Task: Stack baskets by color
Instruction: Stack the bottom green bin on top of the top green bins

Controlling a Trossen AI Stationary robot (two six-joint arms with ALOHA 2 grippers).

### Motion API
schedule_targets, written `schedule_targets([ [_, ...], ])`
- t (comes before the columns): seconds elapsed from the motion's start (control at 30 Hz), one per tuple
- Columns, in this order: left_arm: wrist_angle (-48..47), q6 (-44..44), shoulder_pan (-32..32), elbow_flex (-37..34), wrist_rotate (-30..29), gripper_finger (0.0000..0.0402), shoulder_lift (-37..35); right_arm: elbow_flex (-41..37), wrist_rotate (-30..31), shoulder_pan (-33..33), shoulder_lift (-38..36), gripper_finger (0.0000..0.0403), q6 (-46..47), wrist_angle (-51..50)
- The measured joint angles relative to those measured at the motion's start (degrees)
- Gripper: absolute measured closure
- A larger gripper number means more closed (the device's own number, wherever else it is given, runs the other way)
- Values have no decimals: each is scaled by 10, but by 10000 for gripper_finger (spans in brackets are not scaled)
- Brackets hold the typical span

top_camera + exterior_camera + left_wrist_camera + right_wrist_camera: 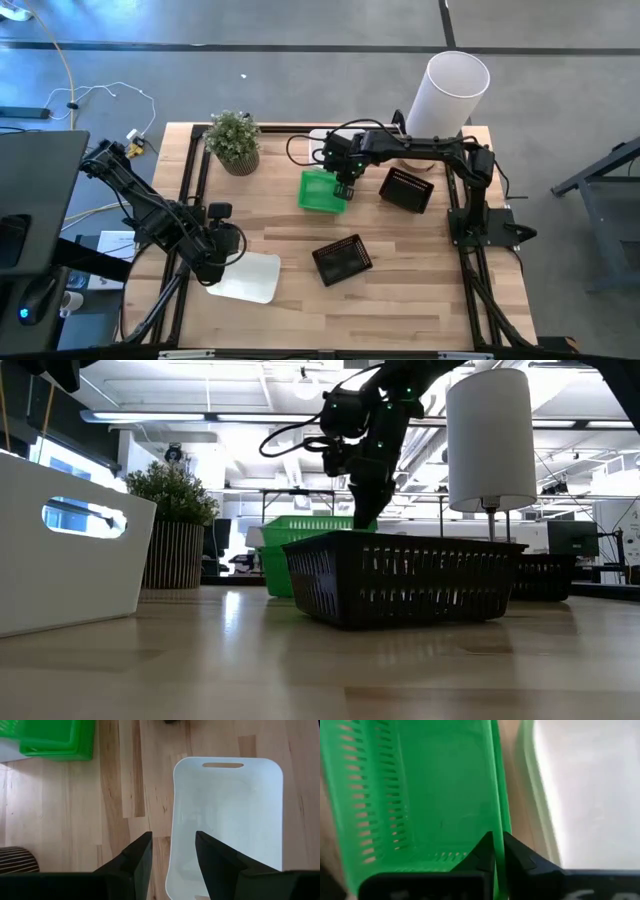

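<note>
A bright green basket (pixel 320 190) stands mid-table, toward the far side, with my right gripper (pixel 497 840) shut on its side wall. A white basket (pixel 580 790) lies just beyond it. One black basket (pixel 407 188) sits to the right of the green one. A second black basket (pixel 342 260) sits nearer the front. At the near left lies another white basket (pixel 250 278), its bottom on the table. My left gripper (pixel 172 845) hovers open over this basket's side wall, one finger on each side of it. My right gripper pinches the green basket's side wall at its rim (pixel 498 822), one finger inside the basket and one outside. The fingers come from above, pointing steeply down. The black basket in front hides part of the green basket, whose bottom rests on the table.
A potted plant (pixel 235 140) stands at the far left and a tall white cylinder (pixel 455 90) at the far right corner. Bare wood lies along the near edge and between the white and black baskets.
</note>
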Motion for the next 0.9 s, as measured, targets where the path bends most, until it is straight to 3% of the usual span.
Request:
schedule_targets([
  [0.13,0,0,0,0,0,265,0,0,-46,-12,0,400,1,-8],
  [0.63,0,0,0,0,0,265,0,0,-33,-7,11,398,-4,-21],
  [0.9,0,0,0,0,0,265,0,0,-20,-5,14,338,-8,-24],
])
